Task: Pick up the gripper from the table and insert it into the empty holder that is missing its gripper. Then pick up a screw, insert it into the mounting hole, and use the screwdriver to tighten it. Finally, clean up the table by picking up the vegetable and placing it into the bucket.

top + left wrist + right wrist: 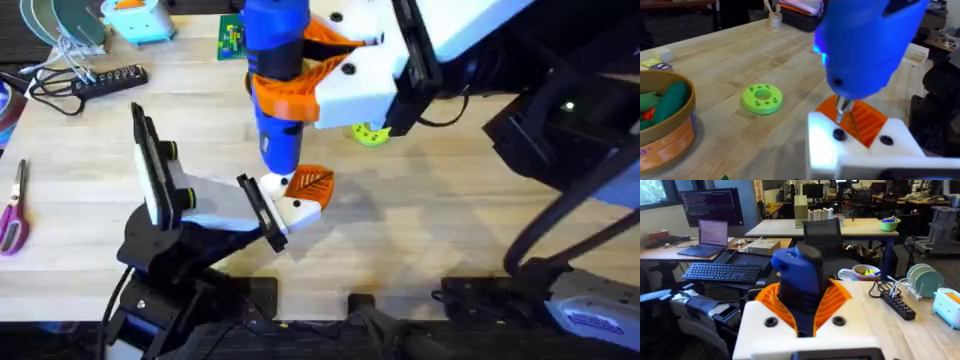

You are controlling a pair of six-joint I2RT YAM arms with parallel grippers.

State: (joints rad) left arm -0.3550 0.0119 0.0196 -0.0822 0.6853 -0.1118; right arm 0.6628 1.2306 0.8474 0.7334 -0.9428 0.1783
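**At the bit's tip: tightening the screw**

Under the blue screwdriver (pixel 274 70) sits the orange ribbed gripper (pixel 309 183), already seated in the white angular holder (pixel 296 208). The right gripper (pixel 318 72) is clamped around the screwdriver's smooth barrel. Judged best: keep the thin metal bit vertical and centred on the screw, pressing lightly. Beside the tool lies a lime-green disc (pixel 762 98); farther off, the bucket (pixel 662 122).

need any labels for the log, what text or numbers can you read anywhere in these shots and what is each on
No text reads clearly.
Bucket: pale lettering low on its wall, cut off and blurred, unreadable.
Small blocks at the table's far edge, left wrist view: dark marks, too blurred.
Monitor in the room behind: lines of screen text, too small.
Green circuit board: markings too small.
Screwdriver: no visible label.
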